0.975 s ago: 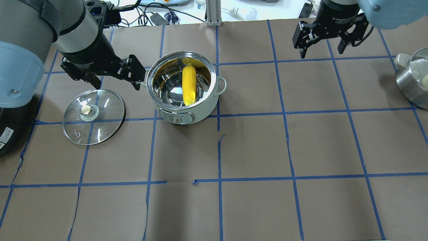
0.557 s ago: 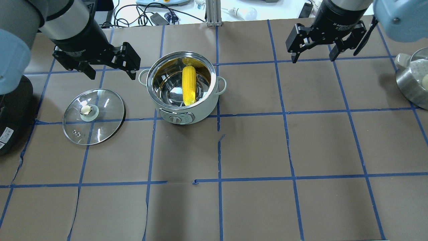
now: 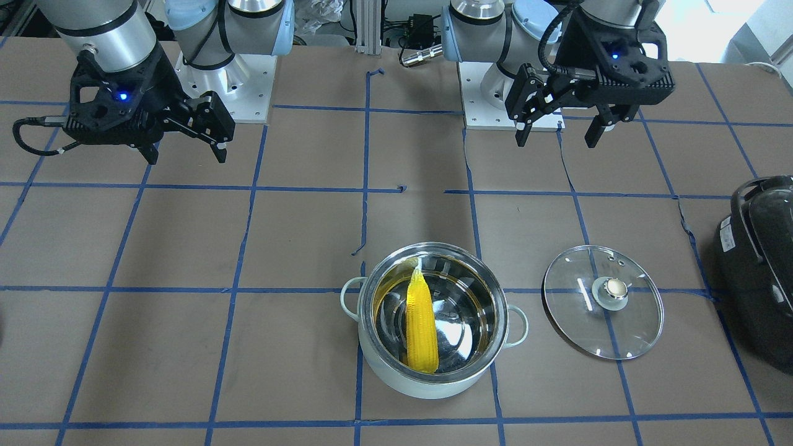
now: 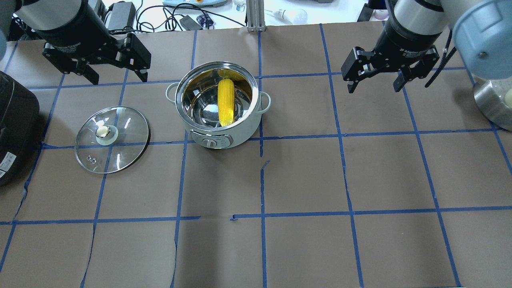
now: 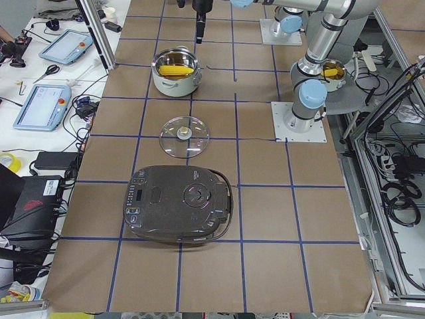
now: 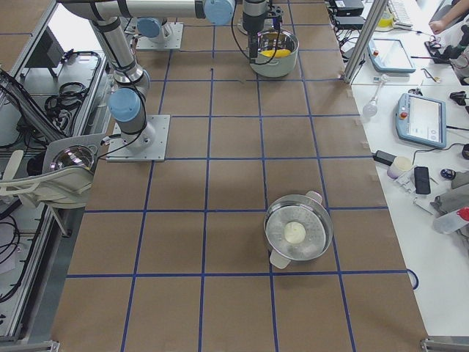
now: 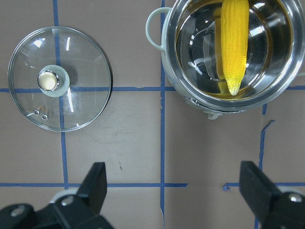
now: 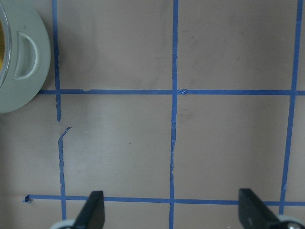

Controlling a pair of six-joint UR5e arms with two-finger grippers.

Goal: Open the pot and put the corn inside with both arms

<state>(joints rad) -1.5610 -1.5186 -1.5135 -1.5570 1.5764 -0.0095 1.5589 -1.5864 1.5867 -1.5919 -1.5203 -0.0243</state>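
The table (image 4: 304,176), papered brown and gridded with blue tape, takes up most of what I can see. At its end on the robot's left sits a big black cooker (image 5: 179,212).

The left arm (image 4: 60,20) hangs over the far left part of the table. Its left gripper (image 4: 119,79) is spread wide and holds nothing, up above the paper beyond the lid and off to the pot's left. The right arm (image 4: 416,24) hangs over the far right, and the right gripper (image 4: 374,88) is just as wide and just as empty, well apart from the pot.

The pot (image 4: 244,130) stands uncovered a little left of the table's middle, its dial turned toward the robot. A steel pan (image 4: 488,102) sits at the right edge with something pale inside.

The lid (image 4: 124,136) lies flat on the paper near the pot on the robot's left, not touching it. The corn (image 4: 225,100) lies inside the pot across the shiny bottom, its tapered tip toward the robot. The lid's knob (image 4: 103,131) points up.
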